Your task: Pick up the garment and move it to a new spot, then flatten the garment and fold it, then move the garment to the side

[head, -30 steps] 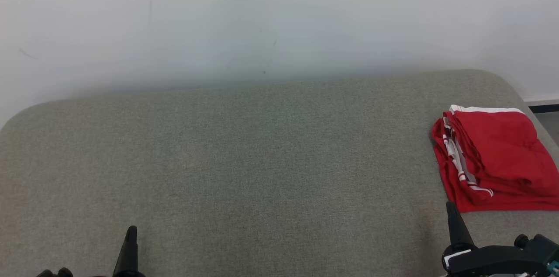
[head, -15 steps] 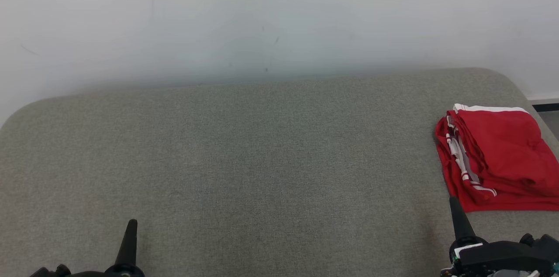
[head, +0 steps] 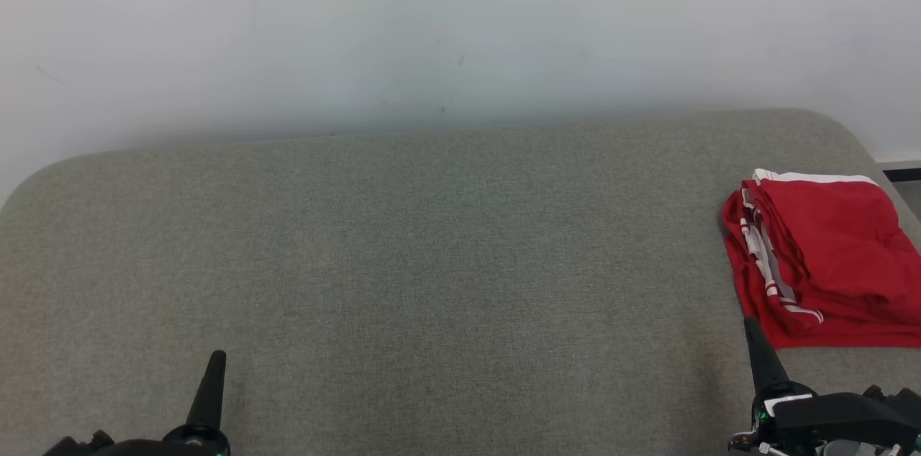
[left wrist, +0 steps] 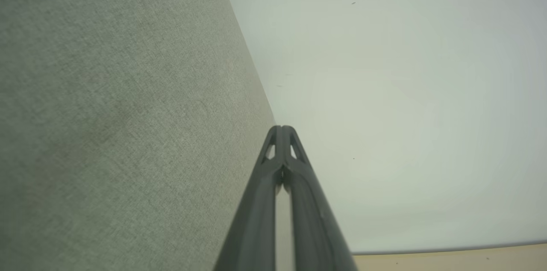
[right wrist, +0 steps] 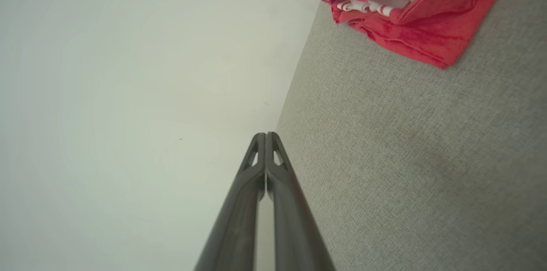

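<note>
The red garment with white striped trim (head: 827, 254) lies folded in a compact stack at the far right end of the grey fabric-covered surface (head: 432, 262), close to its rounded right edge. Nothing touches it. It seems to have been set aside there, which would make the task's last step as good as done.

Just in front of its near left corner, and apart from it, the right pincer (head: 750, 323) points up the head view with its two dark fingers pressed together on nothing. In the right wrist view that pincer (right wrist: 266, 134) aims past the garment (right wrist: 410, 10) towards the white wall (right wrist: 128, 70). The left pincer (head: 217, 355) sits well apart at the lower left, likewise closed and empty, as its own view (left wrist: 282, 128) confirms. Both look parked in a rest pose.

Over the last second the whole head picture has slid a little, wall marks included, so the camera moved. The garment's folds are unchanged. Both pincers stayed closed and now reach slightly higher in the frame.
</note>
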Controlling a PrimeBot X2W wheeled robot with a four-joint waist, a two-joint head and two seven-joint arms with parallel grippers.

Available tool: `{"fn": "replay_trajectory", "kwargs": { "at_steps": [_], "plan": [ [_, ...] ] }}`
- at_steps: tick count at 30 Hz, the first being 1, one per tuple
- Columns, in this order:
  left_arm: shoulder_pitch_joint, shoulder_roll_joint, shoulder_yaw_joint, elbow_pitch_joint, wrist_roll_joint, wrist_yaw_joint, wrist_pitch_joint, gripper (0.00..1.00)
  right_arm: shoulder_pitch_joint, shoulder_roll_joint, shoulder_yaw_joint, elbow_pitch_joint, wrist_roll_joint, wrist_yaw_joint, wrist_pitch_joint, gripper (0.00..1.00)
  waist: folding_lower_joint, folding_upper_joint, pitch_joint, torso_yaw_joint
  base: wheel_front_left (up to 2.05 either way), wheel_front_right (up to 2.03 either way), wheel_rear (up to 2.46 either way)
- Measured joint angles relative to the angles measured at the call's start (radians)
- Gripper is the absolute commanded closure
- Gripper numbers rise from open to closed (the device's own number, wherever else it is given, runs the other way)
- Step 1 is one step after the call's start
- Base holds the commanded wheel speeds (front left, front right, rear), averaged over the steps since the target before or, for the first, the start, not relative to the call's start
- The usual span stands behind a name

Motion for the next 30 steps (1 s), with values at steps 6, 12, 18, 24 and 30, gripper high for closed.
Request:
{"fn": "replay_trajectory", "kwargs": {
  "at_steps": [6,12,18,24,30],
  "plan": [
    [-0.009,0.0,0.004,0.002,-0.051,-0.008,0.016,1.0,-0.004,0.0,-0.006,-0.005,0.052,0.0,0.012,1.0,0.0,0.0,0.004,0.003,0.0,0.0,0.0],
    [-0.019,0.001,0.008,0.003,-0.1,-0.01,0.027,1.0,-0.008,0.0,-0.012,-0.009,0.104,0.0,0.025,1.0,0.0,0.0,0.008,0.006,0.0,0.0,0.0],
    [-0.024,0.001,0.011,0.005,-0.144,-0.016,0.038,1.0,-0.013,0.0,-0.016,-0.015,0.156,0.0,0.037,1.0,0.0,0.0,0.011,0.009,0.0,0.0,0.0],
    [-0.032,0.001,0.015,0.006,-0.187,-0.018,0.051,1.0,-0.015,0.0,-0.021,-0.02,0.203,0.0,0.047,1.0,0.0,0.0,0.015,0.011,0.0,0.0,0.0],
    [-0.039,0.001,0.017,0.007,-0.229,-0.025,0.061,1.0,-0.017,0.0,-0.026,-0.025,0.246,0.0,0.056,1.0,0.0,-0.0001,0.019,0.014,0.0,0.0,0.0]
  ]
}}
